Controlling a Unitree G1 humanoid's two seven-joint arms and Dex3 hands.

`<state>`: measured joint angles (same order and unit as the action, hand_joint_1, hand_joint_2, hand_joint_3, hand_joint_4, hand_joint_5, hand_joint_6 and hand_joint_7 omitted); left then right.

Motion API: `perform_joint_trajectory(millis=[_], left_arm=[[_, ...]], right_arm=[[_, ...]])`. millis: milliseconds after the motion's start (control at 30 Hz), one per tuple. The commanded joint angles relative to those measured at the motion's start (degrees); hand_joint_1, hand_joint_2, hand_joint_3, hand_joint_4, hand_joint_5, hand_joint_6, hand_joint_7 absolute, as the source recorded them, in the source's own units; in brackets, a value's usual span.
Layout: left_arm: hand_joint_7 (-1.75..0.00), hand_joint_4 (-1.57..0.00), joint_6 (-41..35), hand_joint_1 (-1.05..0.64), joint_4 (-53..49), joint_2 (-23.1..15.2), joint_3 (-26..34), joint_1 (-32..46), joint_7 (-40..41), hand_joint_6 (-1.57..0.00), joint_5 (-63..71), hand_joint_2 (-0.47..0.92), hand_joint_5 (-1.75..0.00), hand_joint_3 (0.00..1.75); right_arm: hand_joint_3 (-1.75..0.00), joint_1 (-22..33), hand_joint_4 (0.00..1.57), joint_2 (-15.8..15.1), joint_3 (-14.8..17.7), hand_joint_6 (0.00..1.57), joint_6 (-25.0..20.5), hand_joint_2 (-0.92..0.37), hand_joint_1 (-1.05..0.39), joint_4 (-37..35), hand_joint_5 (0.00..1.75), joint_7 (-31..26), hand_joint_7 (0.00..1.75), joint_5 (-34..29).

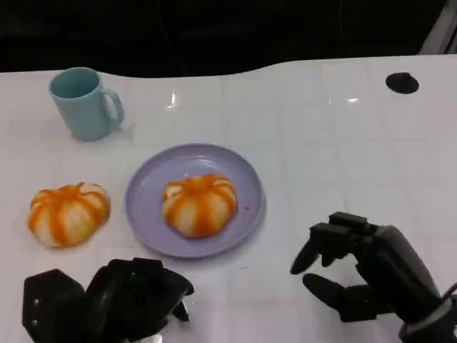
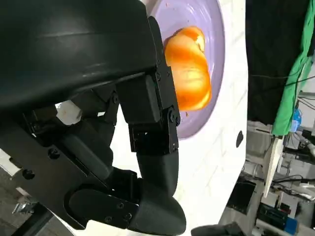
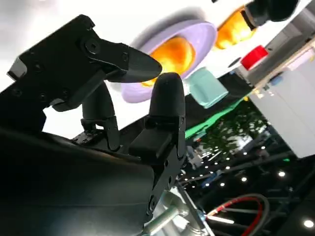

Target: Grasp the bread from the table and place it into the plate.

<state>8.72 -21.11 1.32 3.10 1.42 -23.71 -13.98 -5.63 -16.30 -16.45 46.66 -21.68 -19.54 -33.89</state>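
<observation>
Bread (image 1: 199, 205) sits in the plate (image 1: 146, 207); right hand (image 1: 357, 275) closing, empty, left hand (image 1: 118, 300) seemingly curled, empty.

Bare surface (image 1: 343, 143) lies right of the plate (image 1: 143, 207); a mug (image 1: 84, 102) and a second bread (image 1: 68, 213) crowd its left.

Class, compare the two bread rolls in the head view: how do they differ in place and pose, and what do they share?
The centre bread lies in the purple plate; the left bread lies on the bare table, apart from the plate. The centre bread is between the two hands; the left bread is beyond the left hand. Both are round, orange-and-white striped, and untouched.
</observation>
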Motion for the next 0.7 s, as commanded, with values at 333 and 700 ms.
perform_joint_trajectory(millis=[333,700], left_arm=[[-0.29,-0.91,0.07,-1.05,0.09,-1.2,0.44,0.37,-0.01,-1.57,0.04,0.52,-1.48,0.48],[-0.28,-0.9,-0.92,-1.05,-0.18,-2.07,0.95,-0.08,-0.08,-1.57,-0.52,0.51,-1.48,0.46]], right_arm=[[-1.0,6.75,0.64,-1.57,2.87,0.6,0.87,-0.46,-0.31,0.62,1.68,-0.41,1.47,0.61],[-0.97,3.45,0.65,-0.31,2.2,0.61,1.27,-0.49,-0.32,-6.07,1.71,-6.31,1.47,-3.11]])
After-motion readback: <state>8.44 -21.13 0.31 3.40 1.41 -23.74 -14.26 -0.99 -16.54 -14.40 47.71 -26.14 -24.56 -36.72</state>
